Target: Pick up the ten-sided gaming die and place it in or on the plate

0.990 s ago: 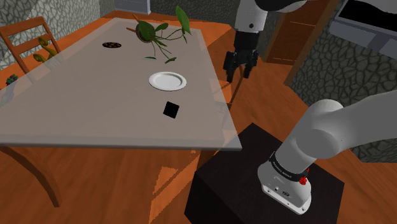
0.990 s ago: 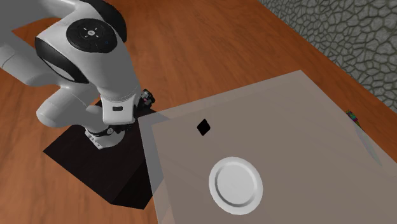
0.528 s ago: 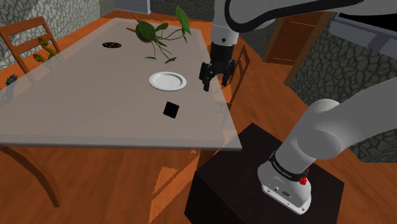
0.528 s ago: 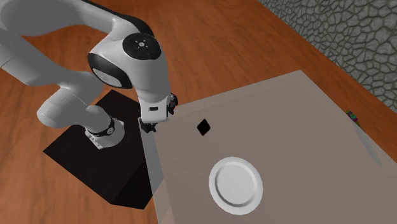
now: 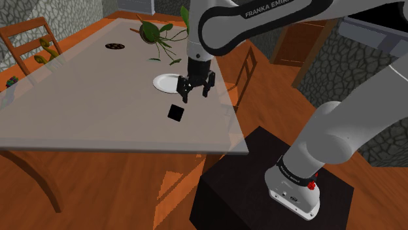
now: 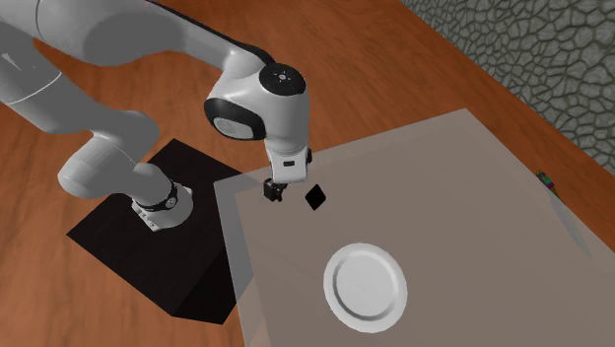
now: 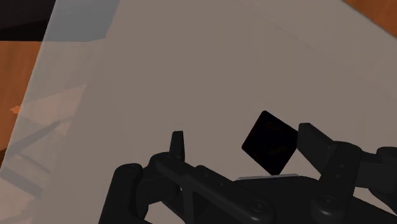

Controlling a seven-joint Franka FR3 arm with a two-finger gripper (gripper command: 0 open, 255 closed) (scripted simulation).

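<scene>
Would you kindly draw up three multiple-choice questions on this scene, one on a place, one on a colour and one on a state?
1. Where is the die?
A. On the white plate
B. On the table, apart from the plate
C. Held in the gripper

2. What colour is the die?
A. White
B. Red
C. Black

3. How do the gripper's fingers stand?
A. Open, holding nothing
B. Shut on the die
C. Shut on nothing

Answers:
1 B: the shoulder view shows bare tabletop between die and plate.
2 C: it is plain black in every view.
3 A: in the wrist view the fingers stand apart and the die lies on the table, unclasped.
</scene>
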